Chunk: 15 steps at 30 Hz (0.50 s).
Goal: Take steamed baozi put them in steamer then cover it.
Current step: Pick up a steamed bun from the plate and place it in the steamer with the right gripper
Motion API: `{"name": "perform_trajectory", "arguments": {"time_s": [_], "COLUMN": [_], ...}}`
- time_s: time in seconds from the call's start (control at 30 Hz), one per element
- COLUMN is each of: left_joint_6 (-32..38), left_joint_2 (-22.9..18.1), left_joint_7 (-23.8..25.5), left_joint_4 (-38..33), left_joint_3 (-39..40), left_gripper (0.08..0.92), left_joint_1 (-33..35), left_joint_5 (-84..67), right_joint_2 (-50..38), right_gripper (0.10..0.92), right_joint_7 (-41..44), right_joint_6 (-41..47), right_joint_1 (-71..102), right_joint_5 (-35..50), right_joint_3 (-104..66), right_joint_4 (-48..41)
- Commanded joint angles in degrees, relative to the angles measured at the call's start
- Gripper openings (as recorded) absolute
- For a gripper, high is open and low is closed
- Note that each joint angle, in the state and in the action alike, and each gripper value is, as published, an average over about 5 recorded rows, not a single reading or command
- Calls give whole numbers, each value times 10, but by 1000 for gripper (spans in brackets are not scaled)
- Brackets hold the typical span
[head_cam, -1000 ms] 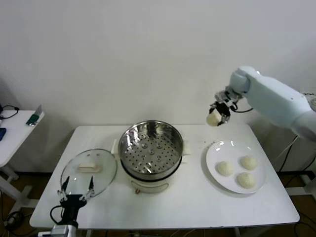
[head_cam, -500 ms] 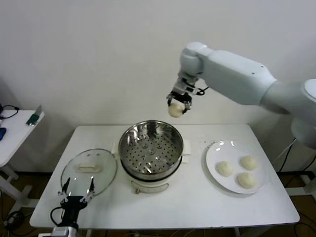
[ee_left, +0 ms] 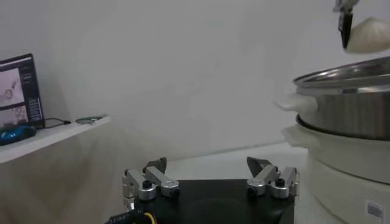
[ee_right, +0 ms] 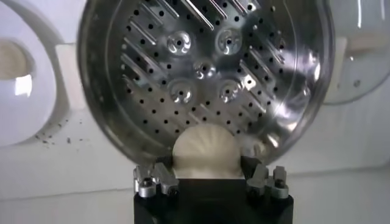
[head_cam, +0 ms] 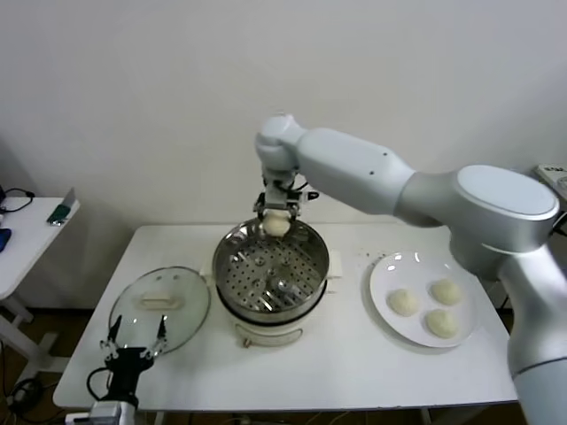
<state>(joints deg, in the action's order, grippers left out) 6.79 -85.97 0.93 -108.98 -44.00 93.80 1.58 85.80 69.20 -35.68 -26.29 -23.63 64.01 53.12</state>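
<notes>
Nearest you, the left hand (head_cam: pixel 135 348) waits spread open at the desk (head_cam: pixel 337 363) edge by the single cover (head_cam: pixel 160 307). Three steamed baozi (head_cam: pixel 431 307) sit on one plate (head_cam: pixel 385 312). Farther back, your right hand (head_cam: pixel 277 215) grips the fourth bun (head_cam: pixel 277 225) over the far rim of the one empty steamer (head_cam: pixel 271 268). Next, I judge, lower it onto the tray and let go.

White table (head_cam: pixel 354 372), white plate (head_cam: pixel 383 299)
</notes>
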Motion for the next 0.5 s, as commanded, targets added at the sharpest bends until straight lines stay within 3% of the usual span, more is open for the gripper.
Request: {"name": "perform_trajectory", "arguments": {"time_s": [0.03,0.5], "left_joint_6": [-16,-18], "left_joint_2": [1,-2], "left_joint_7": [-16,-19], "left_joint_4": [0,7], "left_joint_3": [-2,0], "left_gripper": [823,823], "left_joint_1": [1,3], "left_joint_5": [1,3], "right_joint_2": [33,42], "right_gripper": [721,733], "right_joint_7": [-9,-14], "right_joint_6": [-29,-34], "right_joint_1": [65,78], "right_joint_5": [-83,-102], "right_joint_3": [-15,-25], "right_joint_4": [-20,-53]}}
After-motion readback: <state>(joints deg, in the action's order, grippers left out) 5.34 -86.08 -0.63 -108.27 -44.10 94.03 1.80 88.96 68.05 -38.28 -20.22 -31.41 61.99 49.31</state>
